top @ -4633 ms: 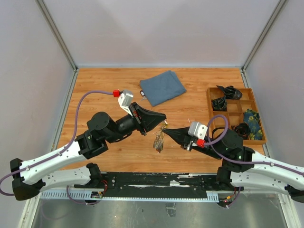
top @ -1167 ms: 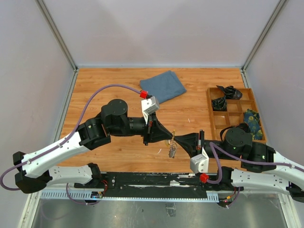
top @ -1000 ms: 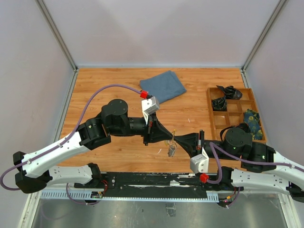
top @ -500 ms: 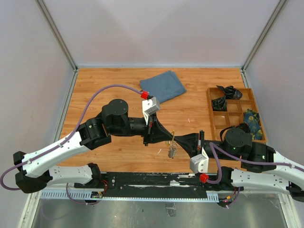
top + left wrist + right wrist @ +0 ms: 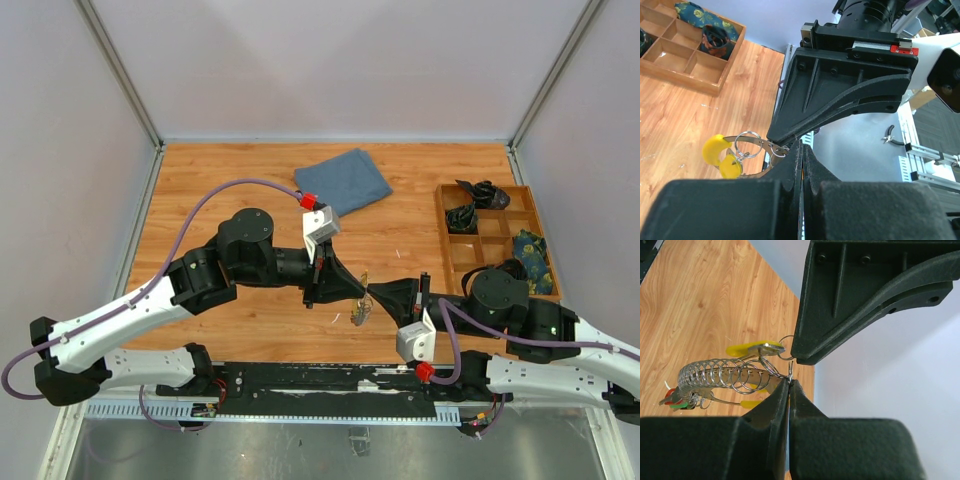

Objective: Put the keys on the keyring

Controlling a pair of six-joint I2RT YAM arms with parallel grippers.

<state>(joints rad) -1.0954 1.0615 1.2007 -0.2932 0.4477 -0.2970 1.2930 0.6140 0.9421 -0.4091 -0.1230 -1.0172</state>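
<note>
Both arms meet tip to tip in the air above the near middle of the wooden counter (image 5: 230, 190). Right pincer (image 5: 789, 384): jaws together, clamped on the wire end of the thin grey metal keyring (image 5: 722, 374), a loop carrying a close row of small split rings that reads as a coil. Left pincer (image 5: 801, 149): jaws together, nipping what looks like the small split ring of a yellow-headed metal key (image 5: 754, 347); the exact contact is hidden by the finger. Further keys with red and green heads (image 5: 674, 401) hang at the low end of the loop, apparently off the counter. Judgement: the bunch is light but floppy, and the hanging keys will swing, so the load shifts with any tilt. The wire looks stiff, springy, smooth and thin, so it is likely to slip or twist between flat pads; hold it close to the open end. The key is best held by its head or split ring, hole left free. Step in hand: threading the yellow key onto the wire end.
</note>
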